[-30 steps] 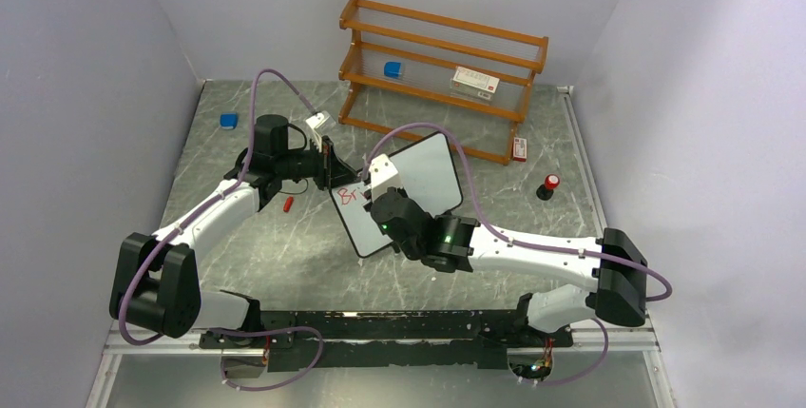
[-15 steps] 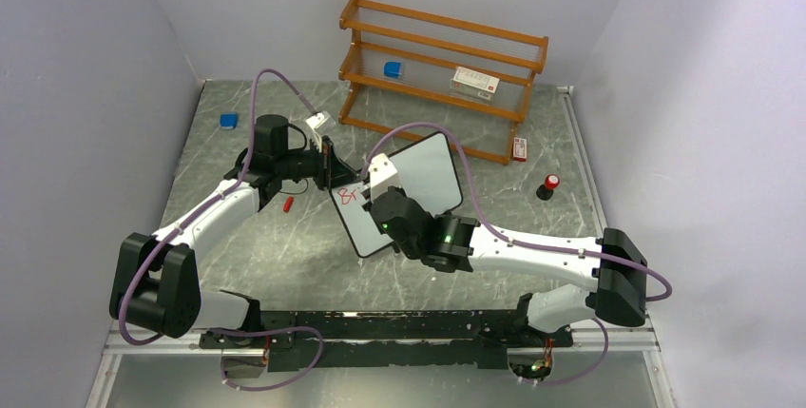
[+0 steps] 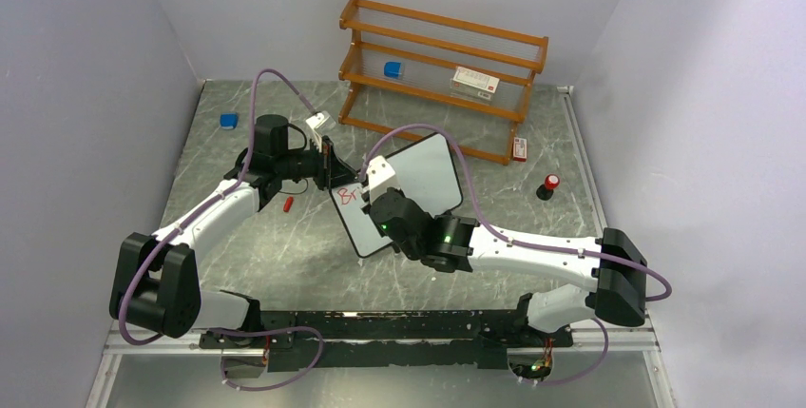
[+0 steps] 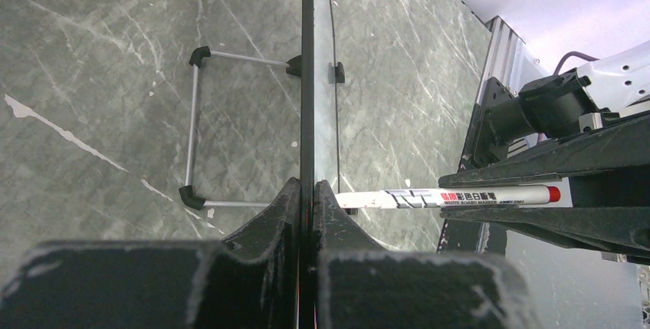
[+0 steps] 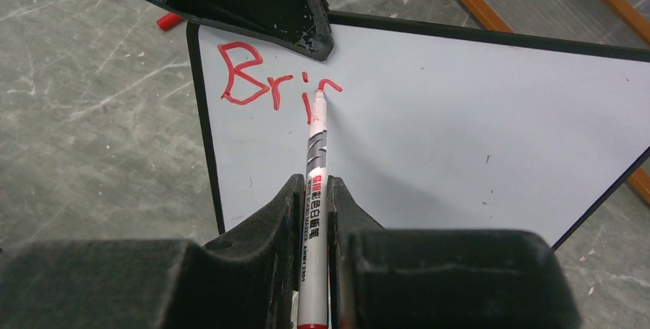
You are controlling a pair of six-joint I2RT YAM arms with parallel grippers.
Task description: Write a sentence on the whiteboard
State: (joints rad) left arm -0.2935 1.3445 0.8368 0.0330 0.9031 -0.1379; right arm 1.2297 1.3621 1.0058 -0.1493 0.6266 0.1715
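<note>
The whiteboard (image 3: 418, 175) stands tilted on the table centre, with red letters "Brin" at its top left corner (image 5: 260, 76). My left gripper (image 3: 328, 163) is shut on the board's top left edge; in the left wrist view (image 4: 308, 191) the board (image 4: 307, 76) shows edge-on between the jaws. My right gripper (image 3: 374, 187) is shut on a white marker (image 5: 314, 168) with red ink. The marker tip touches the board at the last red stroke. The marker also shows in the left wrist view (image 4: 452, 198).
A wooden shelf (image 3: 442, 70) stands behind the board, holding a blue block (image 3: 392, 69) and a white box (image 3: 474, 82). A red marker cap (image 3: 286, 204) lies left of the board. A blue block (image 3: 228, 121) sits far left; a red-topped black knob (image 3: 548, 185) right.
The right gripper and marker have shifted slightly along the board as red writing grows. The left arm and board have not moved.
</note>
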